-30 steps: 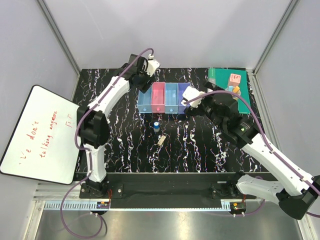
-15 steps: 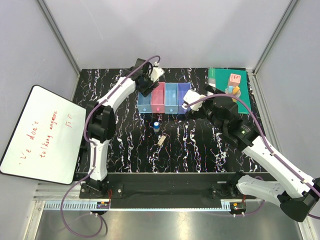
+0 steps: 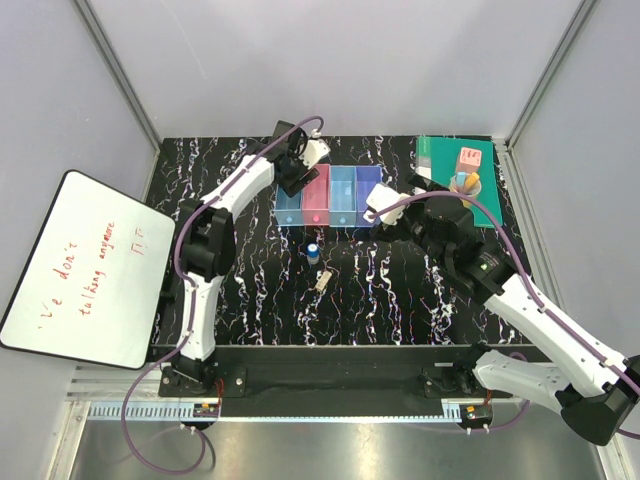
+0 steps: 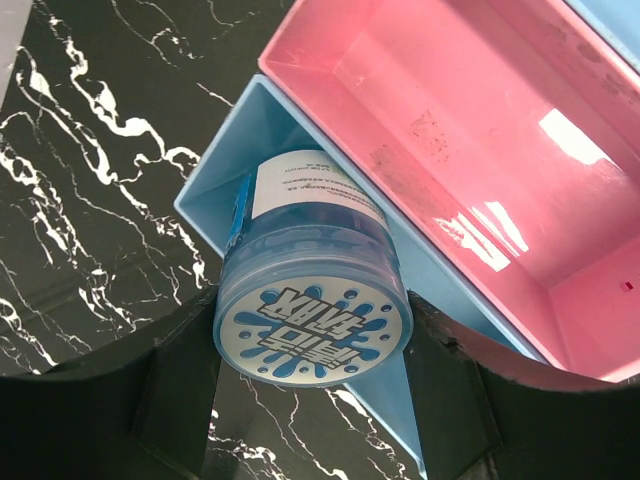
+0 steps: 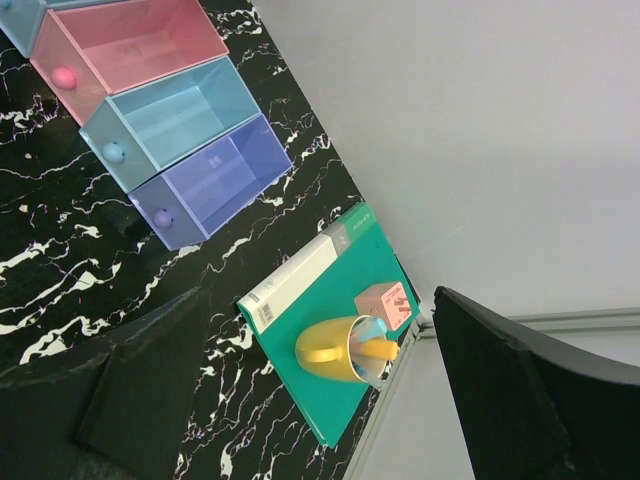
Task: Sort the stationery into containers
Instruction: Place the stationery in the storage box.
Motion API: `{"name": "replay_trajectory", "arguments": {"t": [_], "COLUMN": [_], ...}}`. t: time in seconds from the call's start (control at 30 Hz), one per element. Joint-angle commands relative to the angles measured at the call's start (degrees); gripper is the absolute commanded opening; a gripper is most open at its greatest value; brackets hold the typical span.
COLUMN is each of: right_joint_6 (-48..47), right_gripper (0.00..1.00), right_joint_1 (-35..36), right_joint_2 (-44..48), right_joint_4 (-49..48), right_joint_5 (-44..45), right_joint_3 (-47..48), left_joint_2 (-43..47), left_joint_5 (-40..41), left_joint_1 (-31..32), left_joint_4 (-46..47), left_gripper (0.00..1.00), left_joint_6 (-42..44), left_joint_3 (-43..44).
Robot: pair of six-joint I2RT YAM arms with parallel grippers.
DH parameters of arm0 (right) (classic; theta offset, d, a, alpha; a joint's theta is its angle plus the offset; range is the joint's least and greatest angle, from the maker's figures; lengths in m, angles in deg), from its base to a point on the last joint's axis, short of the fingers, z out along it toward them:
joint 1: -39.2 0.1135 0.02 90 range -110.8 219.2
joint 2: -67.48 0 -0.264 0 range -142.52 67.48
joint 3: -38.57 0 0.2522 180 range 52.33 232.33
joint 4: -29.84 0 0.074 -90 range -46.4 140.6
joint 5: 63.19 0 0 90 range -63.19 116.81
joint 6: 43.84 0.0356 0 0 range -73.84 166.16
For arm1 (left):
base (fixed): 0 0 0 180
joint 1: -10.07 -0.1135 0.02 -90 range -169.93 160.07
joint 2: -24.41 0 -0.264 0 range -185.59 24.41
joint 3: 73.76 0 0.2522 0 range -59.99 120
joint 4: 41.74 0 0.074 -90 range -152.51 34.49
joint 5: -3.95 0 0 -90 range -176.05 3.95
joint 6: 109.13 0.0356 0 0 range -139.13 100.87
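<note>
Black marbled table. My left gripper, clamped on the round blue tub, has swung over the light blue bin; dropping it looks next. My right gripper gapes, empty.

You read "We don't talking anymore", handwritten in red on the whiteboard; the blue tub lettering is illegible.

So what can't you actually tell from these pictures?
- Inside of the light blue bin: in the left wrist view it is blocked by the round blue tub held in the left gripper. In the top view that gripper covers it.
- The small pale item: top view, too small to identify.
- Contents of the yellow mug: right wrist view, only yellow-orange and light blue ends show.
- Writing on the whiteboard: top view, too small to read fully.
</note>
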Motion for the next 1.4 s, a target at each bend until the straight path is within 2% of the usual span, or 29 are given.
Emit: {"name": "replay_trajectory", "arguments": {"t": [0.0, 0.03, 0.2, 0.4, 0.5, 0.57, 0.67, 0.83, 1.07, 1.27, 1.37], "right_joint_6": [-0.38, -0.38, -0.29, -0.55, -0.64, -0.73, -0.64, -0.82, -0.73, -1.08, -1.34], "right_gripper": [1.00, 1.00, 1.00, 1.00, 1.00, 1.00, 1.00, 1.00, 1.00, 1.00, 1.00], "right_joint_1": [0.38, 0.47, 0.38, 0.38, 0.38, 0.38, 0.38, 0.38, 0.38, 0.38, 0.38], "right_joint_2": [1.40, 1.49, 1.66, 1.49, 1.31, 1.40, 1.31, 1.13, 0.52, 1.13, 1.57], "right_joint_4": [-3.15, -3.23, -3.41, -3.67, -3.76, -3.76, -3.85, -3.85, -4.11, -3.68, -2.97], "right_joint_5": [1.15, 1.15, 1.06, 1.06, 1.15, 1.15, 1.06, 1.06, 0.88, 2.03, 2.38], "right_joint_3": [-0.24, -0.33, -0.68, -0.51, -0.24, -0.24, -0.24, 0.11, 0.46, 0.72, 0.99], "left_joint_2": [0.15, 0.06, -0.02, 0.06, -0.02, -0.20, -0.38, -0.46, 0.06, 9.18, 18.58], "left_joint_5": [-0.99, -0.99, -0.99, -0.99, -0.99, -0.82, -0.55, -0.38, 0.76, -2.65, -4.24], "left_joint_1": [0.28, 0.28, 0.37, 0.72, 0.90, 0.90, 1.07, 1.16, 1.16, 1.68, 4.31], "left_joint_4": [2.81, 2.81, 3.16, 3.69, 3.87, 4.04, 4.13, 4.31, 4.92, 5.27, 5.10], "left_gripper": [0.19, 0.26, 0.29, 0.52, 0.57, 0.65, 0.73, 0.77, 0.77, 0.77, 0.78], "left_joint_6": [2.03, 2.20, 2.47, 2.64, 2.99, 3.17, 3.61, 3.96, 3.87, 1.59, 5.35], "left_joint_3": [3.49, 3.49, 3.67, 4.02, 4.11, 4.37, 4.46, 4.11, 4.28, 1.92, -6.06]}}
